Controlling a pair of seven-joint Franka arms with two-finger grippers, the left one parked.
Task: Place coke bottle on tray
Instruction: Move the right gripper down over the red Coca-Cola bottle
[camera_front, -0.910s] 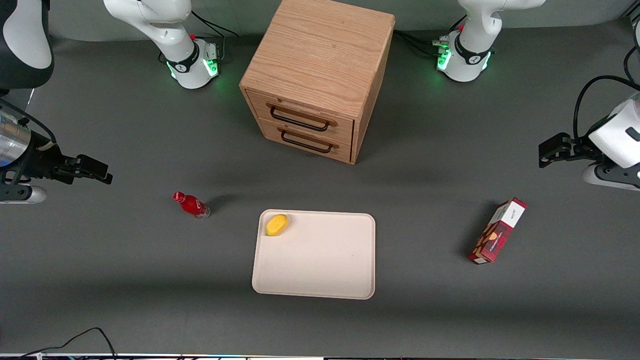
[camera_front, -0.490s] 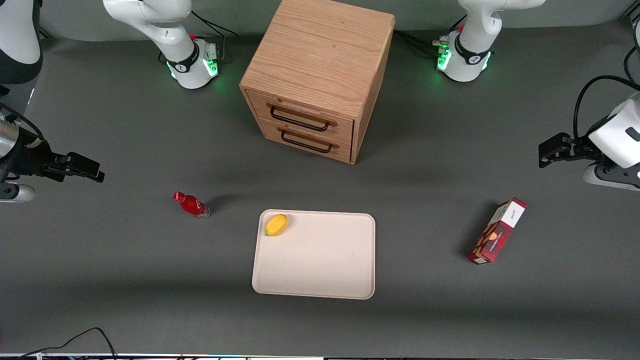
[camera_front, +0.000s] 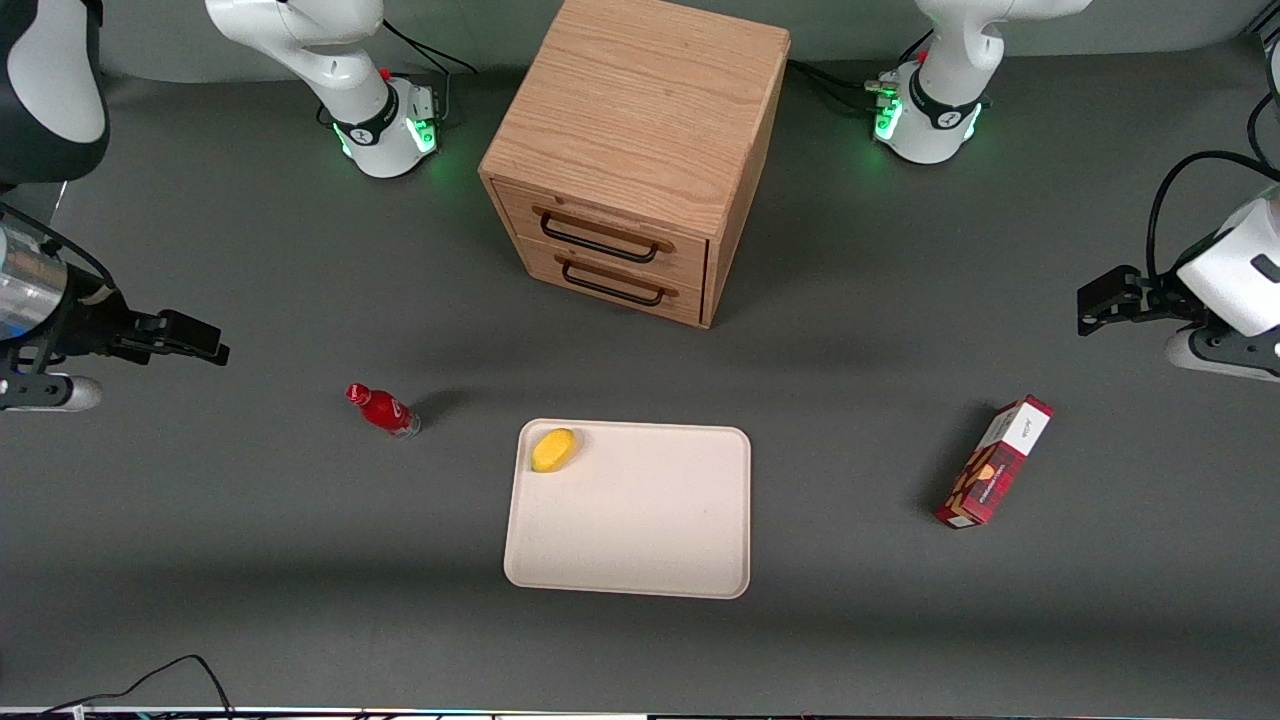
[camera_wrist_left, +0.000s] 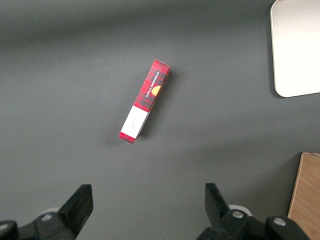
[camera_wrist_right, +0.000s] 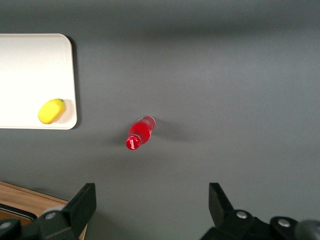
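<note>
The coke bottle (camera_front: 382, 409) is small and red with a red cap. It stands upright on the grey table beside the tray, toward the working arm's end. The tray (camera_front: 640, 530) is large, flat and cream-white. My right gripper (camera_front: 205, 343) hangs above the table, farther toward the working arm's end than the bottle and well apart from it. In the right wrist view the gripper (camera_wrist_right: 151, 200) is open and empty, with the bottle (camera_wrist_right: 140, 132) between the lines of its two fingers and the tray (camera_wrist_right: 30, 70) off to one side.
A yellow fruit (camera_front: 553, 449) lies in a corner of the tray nearest the bottle. A wooden drawer cabinet (camera_front: 640, 150) stands farther from the front camera than the tray. A red patterned carton (camera_front: 995, 462) lies toward the parked arm's end.
The right gripper drew back toward the working arm's end of the table, then came back to about where it was. The bottle and tray have not moved.
</note>
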